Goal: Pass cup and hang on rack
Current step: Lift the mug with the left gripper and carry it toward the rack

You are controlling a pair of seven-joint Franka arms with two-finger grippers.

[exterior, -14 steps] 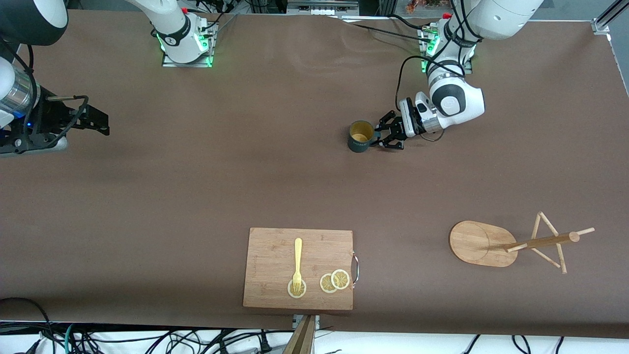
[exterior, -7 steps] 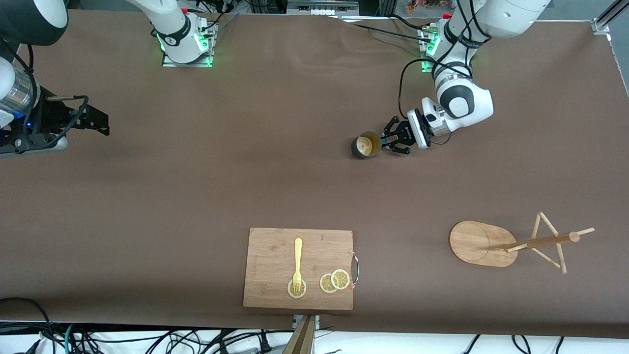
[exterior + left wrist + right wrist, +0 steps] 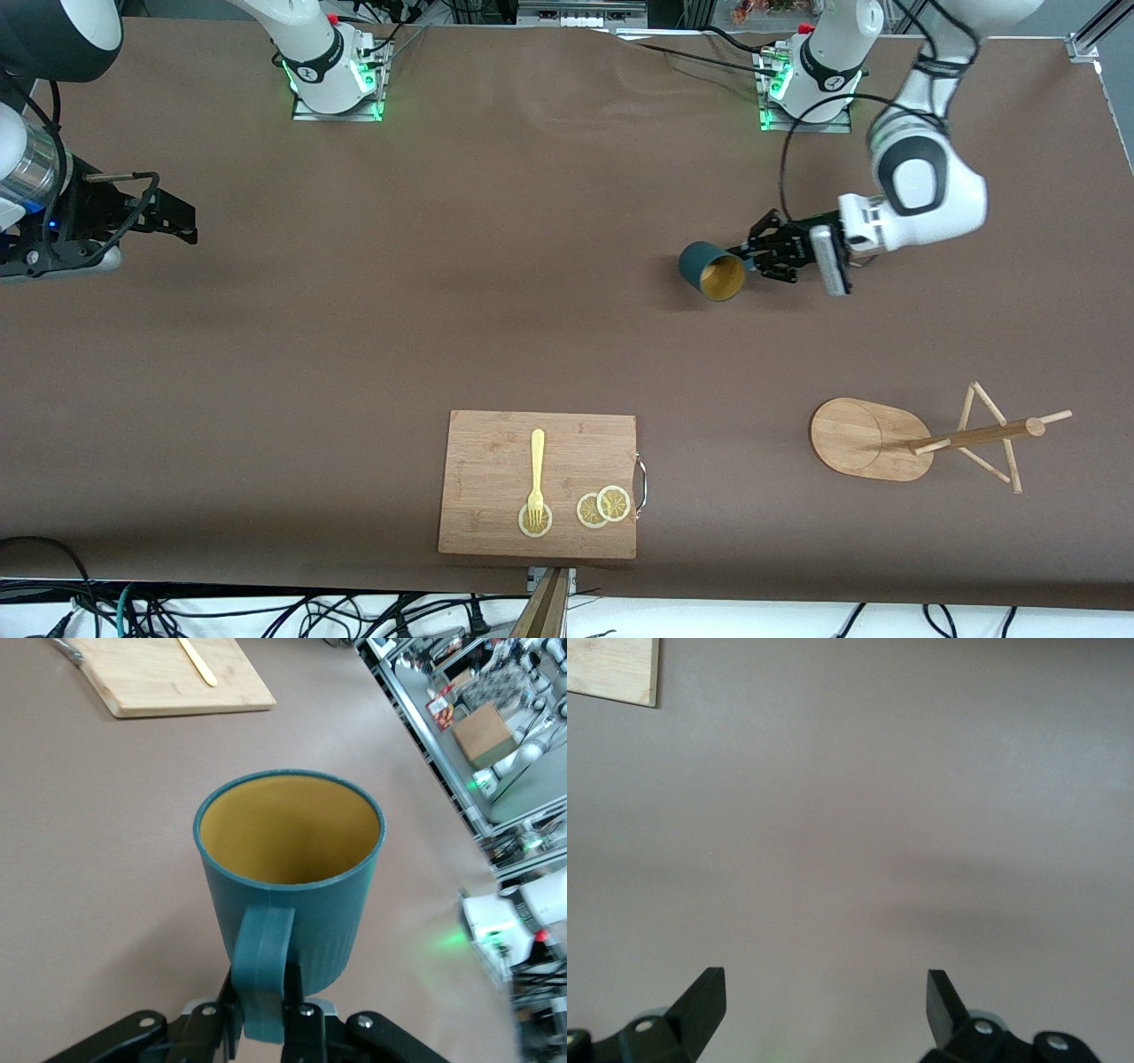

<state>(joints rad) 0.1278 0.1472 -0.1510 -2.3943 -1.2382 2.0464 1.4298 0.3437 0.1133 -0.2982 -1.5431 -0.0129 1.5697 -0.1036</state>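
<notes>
1. Two arms show; the left gripper [image 3: 751, 259] pinches the cup [image 3: 711, 271] by its handle [image 3: 263, 974], holding it tipped in the air over bare table [image 3: 354, 337].
2. The right gripper [image 3: 182, 221] waits at its end, fingers [image 3: 700, 1001] spread.
3. The rack [image 3: 921, 439] lies nearer the camera, beside the board [image 3: 496, 461].

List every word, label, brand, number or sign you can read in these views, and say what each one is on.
No text can be read in these views.
The cup, held by its handle in the left gripper above the table: no print on the side that shows.
The rack, the cutting board and the fork: no marks.
The right gripper, waiting open above the table: nothing printed.
</notes>
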